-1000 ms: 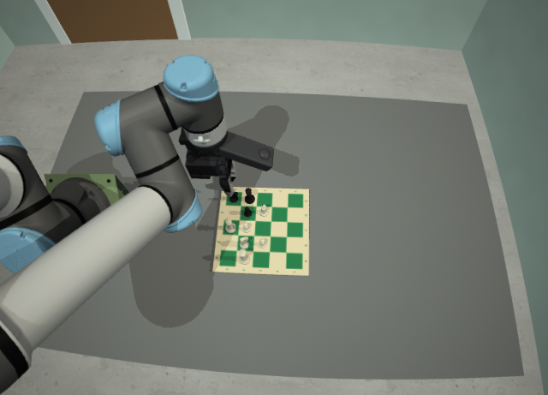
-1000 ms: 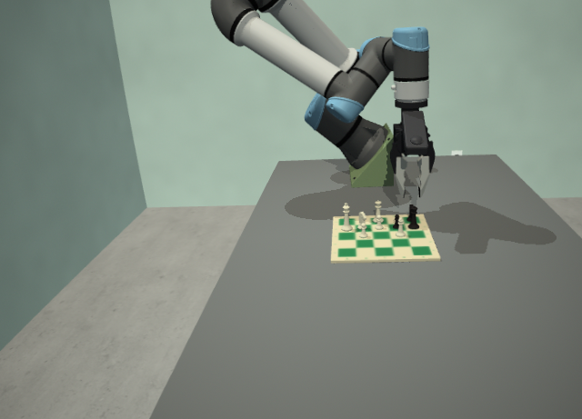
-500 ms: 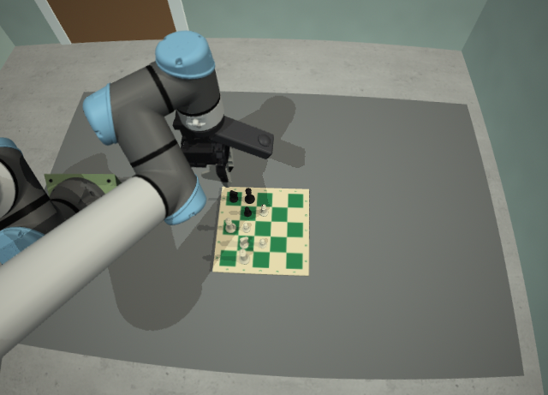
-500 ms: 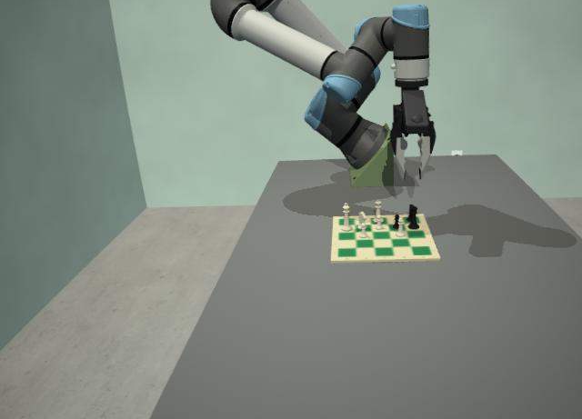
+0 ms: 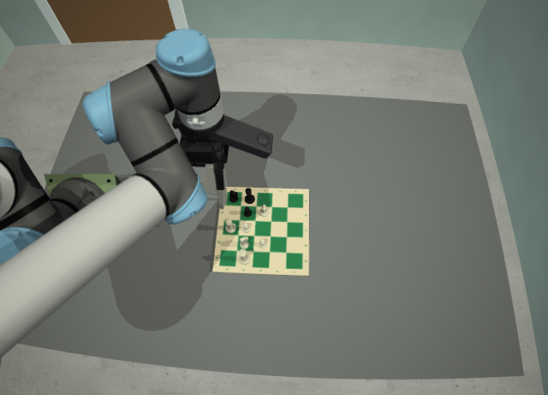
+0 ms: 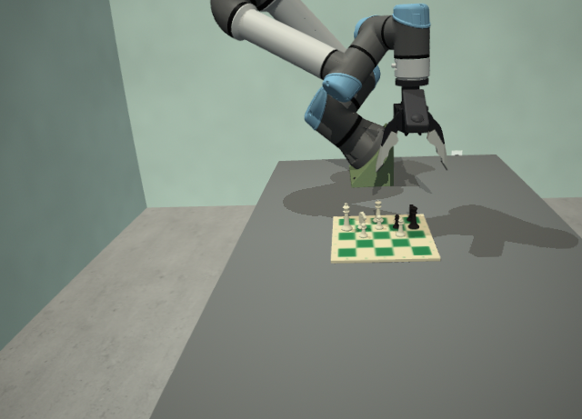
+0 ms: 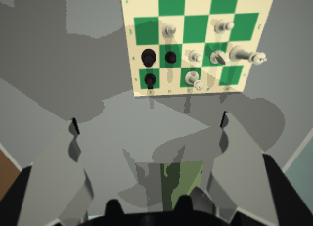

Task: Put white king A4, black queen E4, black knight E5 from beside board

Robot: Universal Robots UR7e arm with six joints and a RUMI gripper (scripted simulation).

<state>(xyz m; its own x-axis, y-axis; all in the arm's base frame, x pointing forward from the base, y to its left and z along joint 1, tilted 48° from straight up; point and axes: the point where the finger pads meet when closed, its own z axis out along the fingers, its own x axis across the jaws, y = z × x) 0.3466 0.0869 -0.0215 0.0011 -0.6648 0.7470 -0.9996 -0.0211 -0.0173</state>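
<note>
My gripper (image 5: 217,180) (image 6: 413,162) (image 7: 151,115) is open and empty. It hangs well above the table, just off the row-5 edge of the green-and-cream board (image 5: 300,213) (image 6: 383,257) (image 7: 196,1). The black knight (image 5: 233,197) (image 7: 150,79) stands upright on E5, the corner square nearest the gripper. The black queen (image 5: 249,196) (image 6: 409,220) (image 7: 148,56) stands on E4 beside it. The white king (image 5: 242,255) (image 6: 346,216) (image 7: 246,55) stands on A4. All three are upright.
A black pawn (image 5: 247,212) (image 7: 170,57) stands on D4. Several white pieces (image 5: 246,226) (image 7: 169,28) fill nearby squares. The arm's green base mount (image 5: 80,179) (image 6: 371,174) stands behind the board. The arm's big links hang over the table's left side.
</note>
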